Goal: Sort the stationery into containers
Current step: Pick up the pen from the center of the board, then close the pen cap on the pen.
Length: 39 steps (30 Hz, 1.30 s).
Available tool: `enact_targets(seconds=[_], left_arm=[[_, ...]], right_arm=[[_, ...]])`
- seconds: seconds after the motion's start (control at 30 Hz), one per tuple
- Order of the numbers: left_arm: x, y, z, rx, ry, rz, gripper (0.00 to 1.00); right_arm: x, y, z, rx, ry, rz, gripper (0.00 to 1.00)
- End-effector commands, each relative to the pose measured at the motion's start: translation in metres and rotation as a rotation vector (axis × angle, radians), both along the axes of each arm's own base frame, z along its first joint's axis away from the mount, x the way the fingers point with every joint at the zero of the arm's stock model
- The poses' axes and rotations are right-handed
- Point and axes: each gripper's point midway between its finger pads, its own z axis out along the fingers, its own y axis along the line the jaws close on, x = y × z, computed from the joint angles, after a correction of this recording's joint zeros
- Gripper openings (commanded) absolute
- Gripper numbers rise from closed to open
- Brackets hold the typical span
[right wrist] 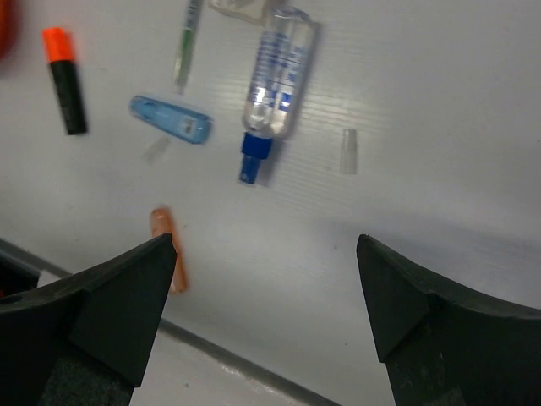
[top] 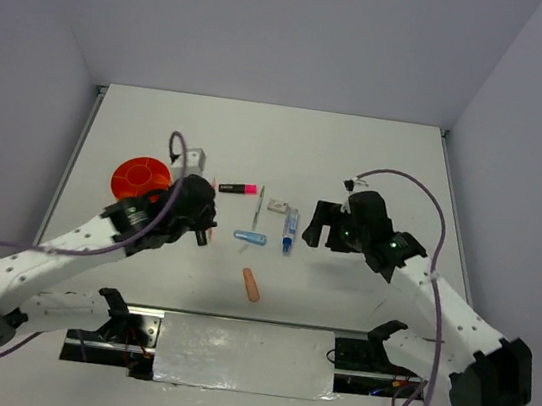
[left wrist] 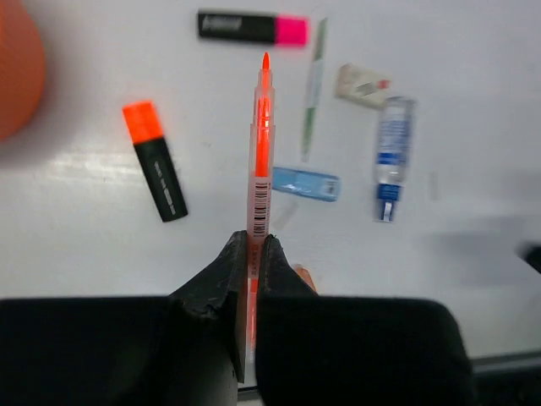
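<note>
Your left gripper (left wrist: 254, 245) pinches a slim translucent orange pen (left wrist: 261, 144), right of the round tub (top: 131, 175); right gripper (right wrist: 266, 254) gapes empty.

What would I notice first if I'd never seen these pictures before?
Probably the thin orange pen, pinched between the fingers of the left gripper and sticking out ahead of it. Next comes the round orange tub on the left side of the table. The right gripper is wide open, with a blue-tipped clear bottle lying in front of it.
</note>
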Motion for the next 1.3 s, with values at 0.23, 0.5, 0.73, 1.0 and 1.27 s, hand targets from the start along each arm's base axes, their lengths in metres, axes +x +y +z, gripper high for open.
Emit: enact_targets(seconds=[0.23,0.5,0.73,1.0,1.27], left_arm=[[-0.057,0.052,0.138,-0.045,-0.39,-0.316,0.0],[-0.084,0.072,0.138,-0.021,-0.473,-0.416,0.0],[-0.089,0.068,0.123,-0.051,-0.501,-0.454,0.0],[-0.084,0.068,0.116,-0.035,-0.479,-0.436,0.0],[-0.086,0.069,0.118,-0.042,-0.489,-0.432,0.0]], right_arm=[[0.042,-0.006,-0.063,-0.228,0.09,-0.091,0.8],[0.053,0.0,-0.098,-0.307,0.163,-0.037,0.65],[0.06,0.0,-0.11,-0.364,0.193,-0.013,0.59],[0.056,-0.003,-0.121,-0.427,0.216,-0.026,0.54],[0.056,0.003,-0.131,-0.451,0.242,-0.005,0.49]])
